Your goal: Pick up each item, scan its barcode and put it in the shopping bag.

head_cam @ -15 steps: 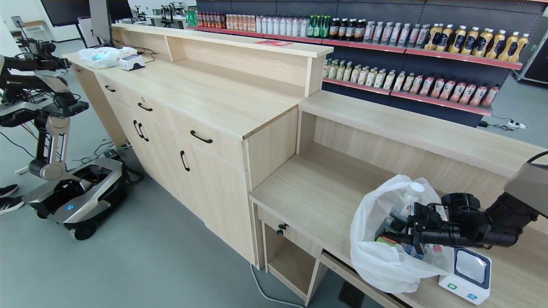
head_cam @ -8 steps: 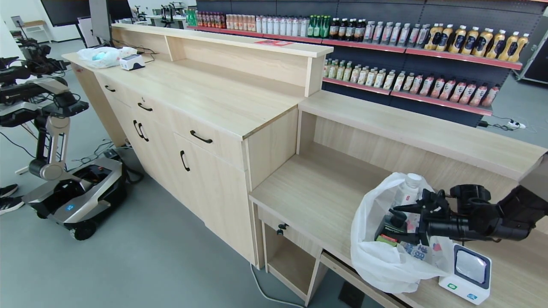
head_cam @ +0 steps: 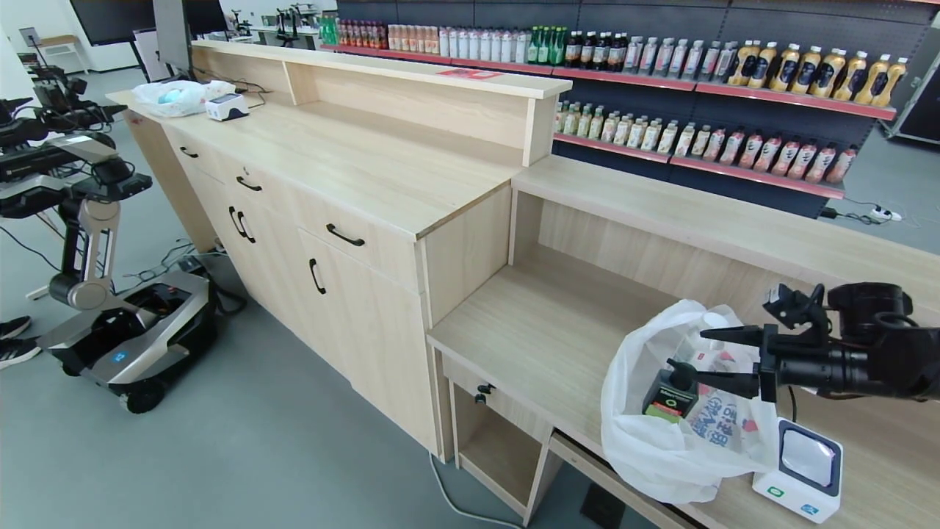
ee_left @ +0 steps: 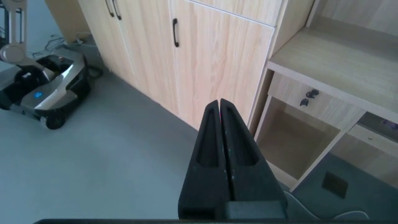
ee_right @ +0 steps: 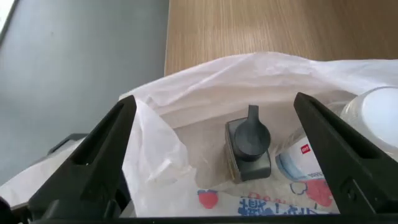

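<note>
My right pincer (head_cam: pixel 699 355) has lifted out of the shopping bag (head_cam: pixel 661 455) since a second ago. Back then it was sunk among the goods; now it hangs over the bag's mouth with its two tapered black fingers spread wide and nothing between them. The dark pump bottle has stayed behind in the bag. It is a boxy bottle with a black spouted cap, standing upright. In my right wrist view the pincer (ee_right: pixel 214 102) frames that pump bottle and a smooth white-capped bottle (ee_right: pixel 373 112) next to it, both ringed by the bag's (ee_right: pixel 186 93) thin, crinkled white plastic. The bag slumps at the front edge of the pale wood-grain worktop (head_cam: pixel 543 330), with the blocky white scanner (head_cam: pixel 800 463) just beside it. My left pincer (ee_left: pixel 220 102) is pressed closed and empty over the grey floor.
</note>
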Robot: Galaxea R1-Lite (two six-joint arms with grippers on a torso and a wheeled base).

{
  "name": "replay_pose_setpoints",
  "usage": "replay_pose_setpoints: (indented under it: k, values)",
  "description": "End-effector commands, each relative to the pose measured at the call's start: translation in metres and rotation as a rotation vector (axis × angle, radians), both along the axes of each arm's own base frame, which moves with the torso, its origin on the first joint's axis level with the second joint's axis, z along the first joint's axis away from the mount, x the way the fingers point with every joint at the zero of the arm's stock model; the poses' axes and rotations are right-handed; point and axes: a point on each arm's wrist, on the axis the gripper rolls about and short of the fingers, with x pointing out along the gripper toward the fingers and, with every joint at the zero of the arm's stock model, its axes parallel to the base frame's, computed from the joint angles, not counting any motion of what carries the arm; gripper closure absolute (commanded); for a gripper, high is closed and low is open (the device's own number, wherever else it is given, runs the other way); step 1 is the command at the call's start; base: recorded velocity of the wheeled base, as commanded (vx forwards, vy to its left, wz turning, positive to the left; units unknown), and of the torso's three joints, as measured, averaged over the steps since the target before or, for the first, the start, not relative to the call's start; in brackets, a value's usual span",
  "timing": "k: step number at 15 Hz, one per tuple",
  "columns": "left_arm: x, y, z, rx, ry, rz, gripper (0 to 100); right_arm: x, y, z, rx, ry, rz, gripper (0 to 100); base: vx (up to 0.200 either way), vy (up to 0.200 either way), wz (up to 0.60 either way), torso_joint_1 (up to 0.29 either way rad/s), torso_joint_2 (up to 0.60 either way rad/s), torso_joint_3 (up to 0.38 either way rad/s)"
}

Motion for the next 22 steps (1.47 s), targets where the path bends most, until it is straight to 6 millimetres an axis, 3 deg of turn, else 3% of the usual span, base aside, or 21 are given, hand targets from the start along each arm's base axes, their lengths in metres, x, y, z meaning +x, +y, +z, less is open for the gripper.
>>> replay_pose_setpoints:
  k: [1,6,7,12,15,18,19,20,22]
  values:
    - [0.0,0.0,0.0,0.0,0.0,0.002,100,-0.022,-0.005,0.043,0.008,-0.072,-0.055,0,0.0,0.0,0.0,0.0,0.0,0.0]
    - [0.0,0.0,0.0,0.0,0.0,0.0,100,-0.06,-0.045,0.077,-0.072,-0.151,-0.296,0,0.0,0.0,0.0,0.0,0.0,0.0]
    - [0.0,0.0,0.0,0.0,0.0,0.002,100,-0.065,-0.055,0.092,-0.046,-0.171,-0.356,0,0.0,0.0,0.0,0.0,0.0,0.0]
    - [0.0,0.0,0.0,0.0,0.0,0.0,100,-0.09,-0.065,0.109,-0.032,-0.167,-0.529,0,0.0,0.0,0.0,0.0,0.0,0.0]
    - [0.0,0.0,0.0,0.0,0.0,0.002,100,-0.099,-0.056,0.119,-0.081,-0.196,-0.635,0,0.0,0.0,0.0,0.0,0.0,0.0]
    - [0.0,0.0,0.0,0.0,0.0,0.002,100,-0.112,-0.023,0.124,-0.003,-0.131,-0.916,0,0.0,0.0,0.0,0.0,0.0,0.0]
    - [0.0,0.0,0.0,0.0,0.0,0.002,100,-0.112,-0.023,0.124,-0.003,-0.131,-0.916,0,0.0,0.0,0.0,0.0,0.0,0.0]
    - [0.0,0.0,0.0,0.0,0.0,0.002,100,-0.126,-0.004,0.125,0.06,-0.13,-1.001,0,0.0,0.0,0.0,0.0,0.0,0.0]
    - [0.0,0.0,0.0,0.0,0.0,0.002,100,-0.147,0.008,0.115,0.055,-0.189,-1.018,0,0.0,0.0,0.0,0.0,0.0,0.0]
